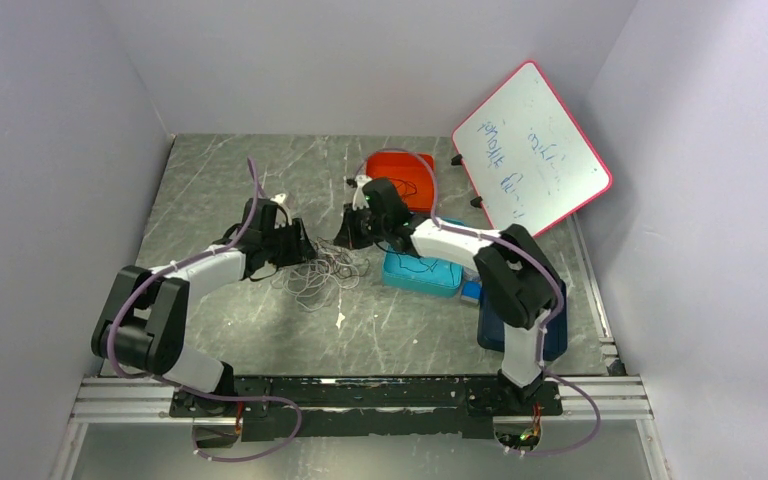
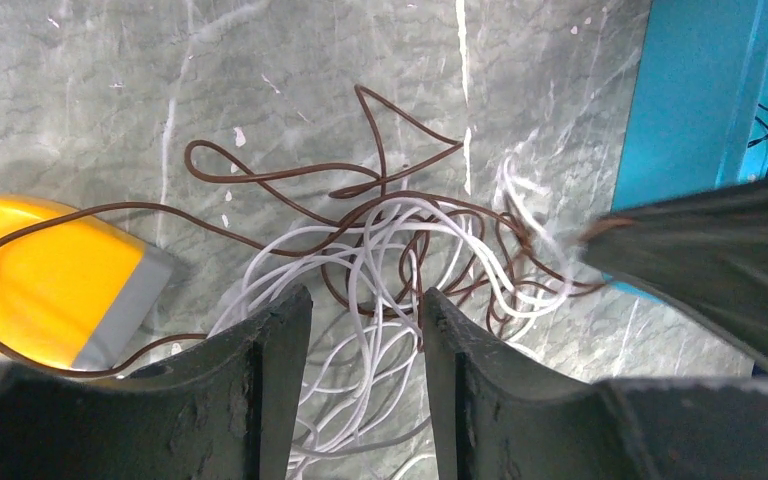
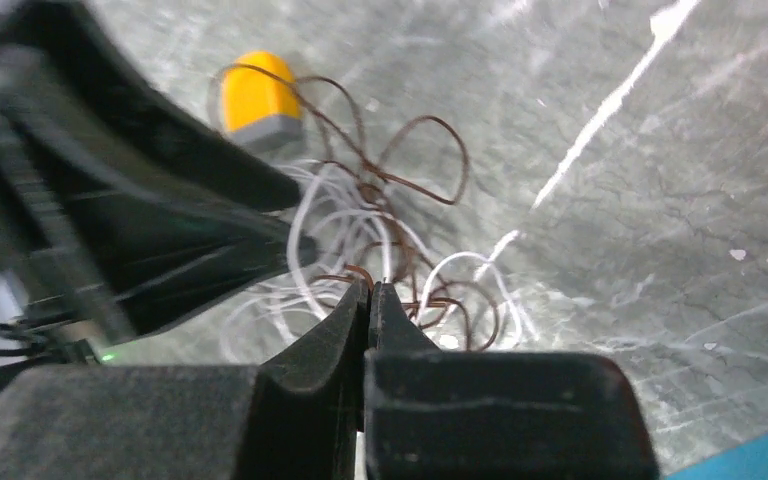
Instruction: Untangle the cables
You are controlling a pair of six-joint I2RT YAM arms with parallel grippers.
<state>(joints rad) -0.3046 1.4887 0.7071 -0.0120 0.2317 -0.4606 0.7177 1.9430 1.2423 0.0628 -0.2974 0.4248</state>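
The cables [image 1: 315,275] lie tangled on the grey table between the two arms: thin white loops [image 2: 360,250] wound through a brown cord [image 2: 260,178]. My left gripper [image 2: 365,300] hovers just over the white loops, open, with cable strands showing in the gap and nothing pinched. My right gripper [image 3: 370,288] comes in from the right side of the tangle and is shut, its tips nipping a bend of the brown cord [image 3: 355,270]. In the top view both grippers, left [image 1: 305,245] and right [image 1: 345,238], meet over the heap.
A yellow block with a grey end [image 2: 50,280] lies left of the tangle, ringed by the brown cord. A teal tray [image 1: 420,275] sits just right of the cables, a red tray [image 1: 410,175] behind it. A whiteboard [image 1: 530,150] leans at the back right.
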